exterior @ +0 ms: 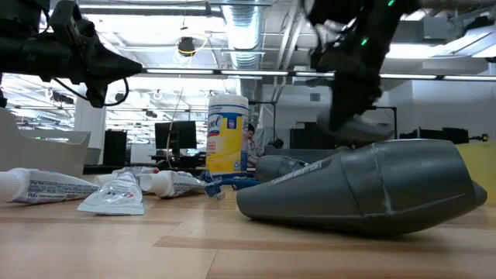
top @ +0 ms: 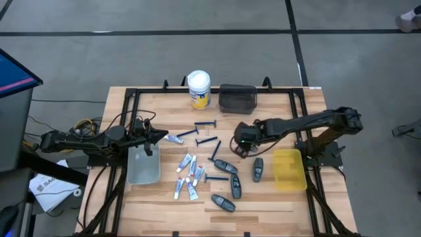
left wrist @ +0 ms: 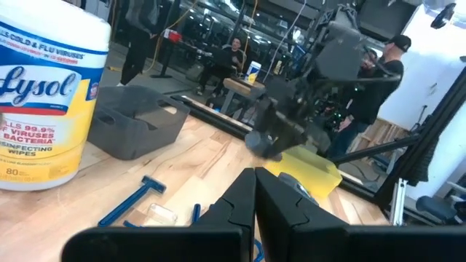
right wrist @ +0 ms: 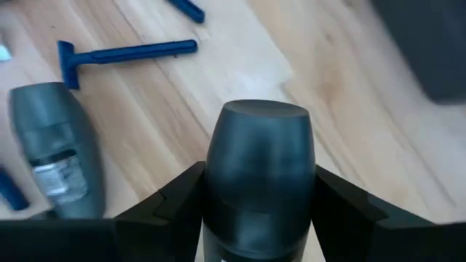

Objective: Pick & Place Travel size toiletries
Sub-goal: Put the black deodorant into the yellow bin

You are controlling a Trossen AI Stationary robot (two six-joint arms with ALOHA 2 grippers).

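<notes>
**Right tool holds pod over wood tabletop**

Right tool (right wrist: 256, 211) clamped on a grey pod (right wrist: 258, 171), lifted off the tabletop (top: 276, 204). Just below it: another pod (right wrist: 54, 156) & a razor (right wrist: 124, 52) lying flat. Yellow tray (top: 289, 169) near its right; dark tray (top: 237, 98) beyond. Tubes (top: 187, 174) scattered w/ more pods mid-table. Left tool (left wrist: 255, 193), fingers together, hangs over the clear tray (top: 143, 164). Wipes jar (exterior: 228, 133) at far edge. Room behind: people standing, monitors, ceiling ducts.
</notes>
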